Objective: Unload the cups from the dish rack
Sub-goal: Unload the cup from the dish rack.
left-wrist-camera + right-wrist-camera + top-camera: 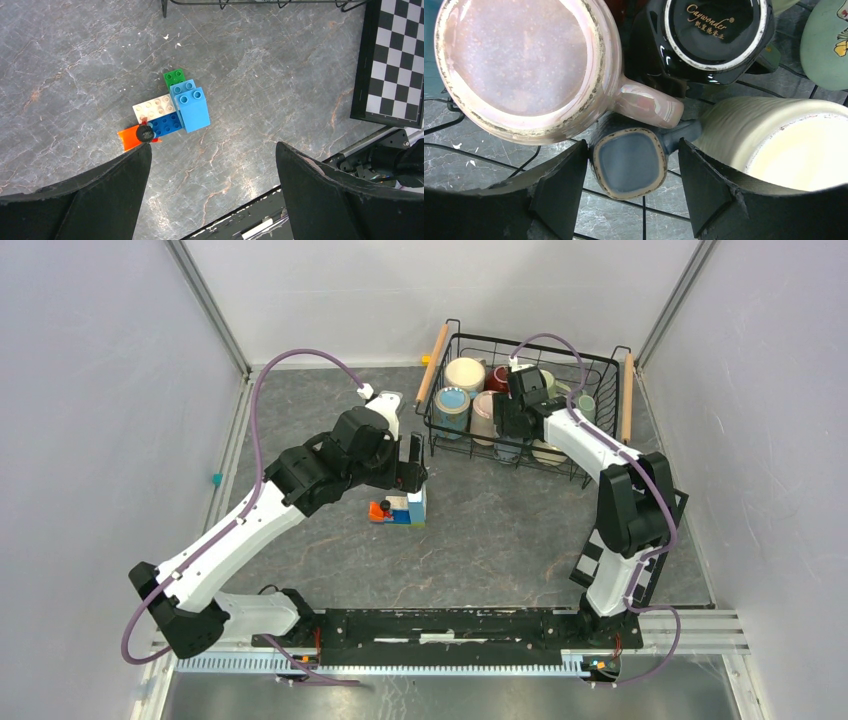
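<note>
I hold right gripper, fingers apart astride grey cup in dish rack. Handle of pink cup (overlapping it) could snag lift. Left gripper gapes wide.

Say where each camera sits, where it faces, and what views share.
Top: overhead, behind the robot, looking down at table, rack, blocks; left arm, right arm show.
Left wrist: on that arm, facing down at the blocks; left fingers frame the view.
Right wrist: low over the rack, facing down on cups; right fingers flank a grey-blue cup.
Shared: blocks, top and left wrist.
</note>
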